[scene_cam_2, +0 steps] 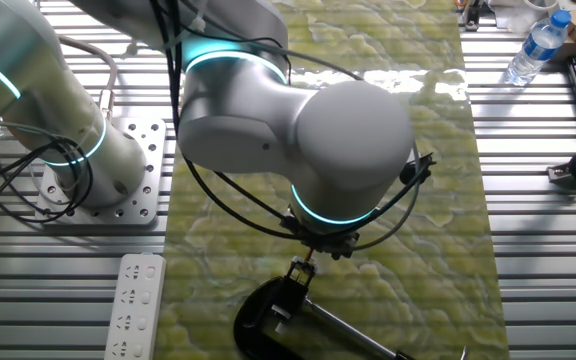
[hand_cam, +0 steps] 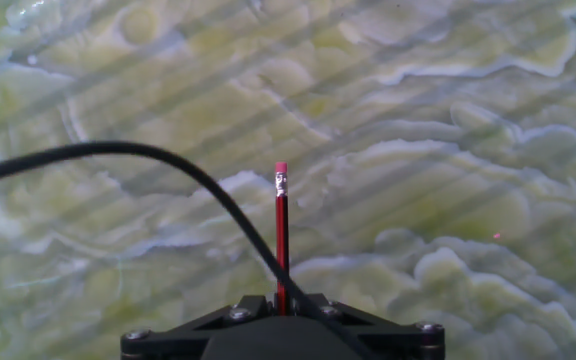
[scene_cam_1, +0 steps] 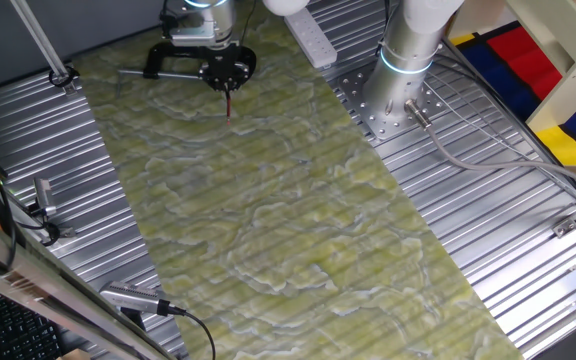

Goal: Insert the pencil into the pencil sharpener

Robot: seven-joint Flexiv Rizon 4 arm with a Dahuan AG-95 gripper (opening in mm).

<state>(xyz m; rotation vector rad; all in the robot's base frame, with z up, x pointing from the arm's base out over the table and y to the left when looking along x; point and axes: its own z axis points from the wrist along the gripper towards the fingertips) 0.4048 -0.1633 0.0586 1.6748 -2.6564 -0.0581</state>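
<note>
My gripper (hand_cam: pixel 281 302) is shut on the pencil (hand_cam: pixel 281 235), a thin red stick that points straight out from the jaws over the green mat. Its far end shows a pale pink cap and a silver band. In one fixed view the gripper (scene_cam_1: pixel 228 70) hangs at the far end of the mat with the pencil (scene_cam_1: pixel 229 103) sticking out below it. In the other fixed view the big wrist hides most of the gripper (scene_cam_2: pixel 323 245). I can make out the pencil sharpener there, held in the black clamp; it does not show in the hand view.
A black C-clamp (scene_cam_2: pixel 260 322) with a long grey metal rod (scene_cam_2: pixel 353 335) lies on the mat right beside the gripper, also in one fixed view (scene_cam_1: pixel 171 56). A white power strip (scene_cam_2: pixel 135 305) lies off the mat. A water bottle (scene_cam_2: pixel 540 48) stands far off. The robot base (scene_cam_1: pixel 408 50) stands beside the mat.
</note>
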